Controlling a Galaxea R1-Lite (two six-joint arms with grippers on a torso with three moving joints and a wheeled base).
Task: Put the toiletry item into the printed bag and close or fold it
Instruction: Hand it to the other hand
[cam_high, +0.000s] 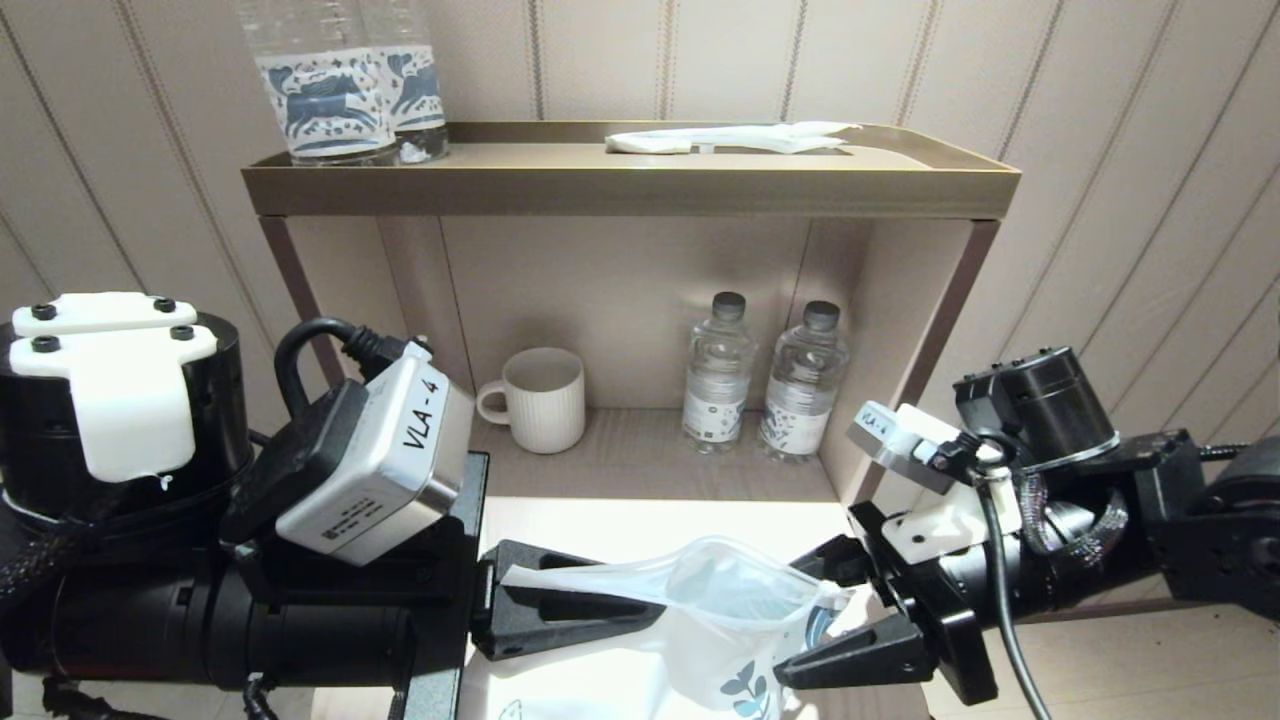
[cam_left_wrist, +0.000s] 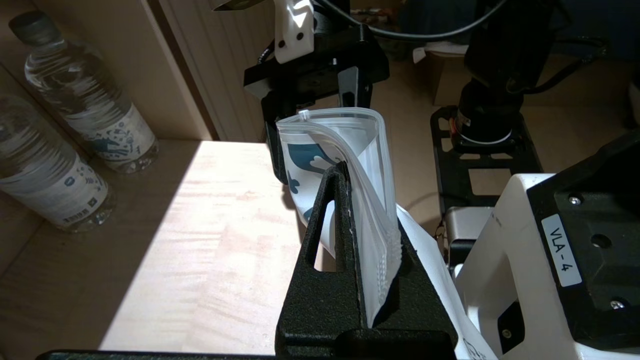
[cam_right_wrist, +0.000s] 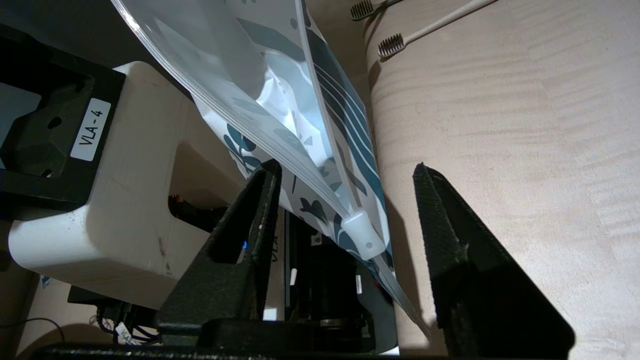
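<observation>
Printed bag (cam_high: 690, 620) held open above the table (cam_left_wrist: 210, 235)
Left pincer (cam_left_wrist: 350, 210) clamped its rim; right pincer (cam_right_wrist: 345, 220) stood apart, straddling the zip slider (cam_right_wrist: 362, 235). Mug (cam_high: 540, 398) and bottles (cam_high: 765, 385) behind, two toothbrushes (cam_right_wrist: 400, 37) nearby

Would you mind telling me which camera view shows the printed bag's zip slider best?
The right wrist view: the white slider on the printed bag sits large and unobstructed between the right gripper's open fingers. The left wrist view shows it only as a small tab at the bag's far corner. In the head view I cannot make it out.
</observation>
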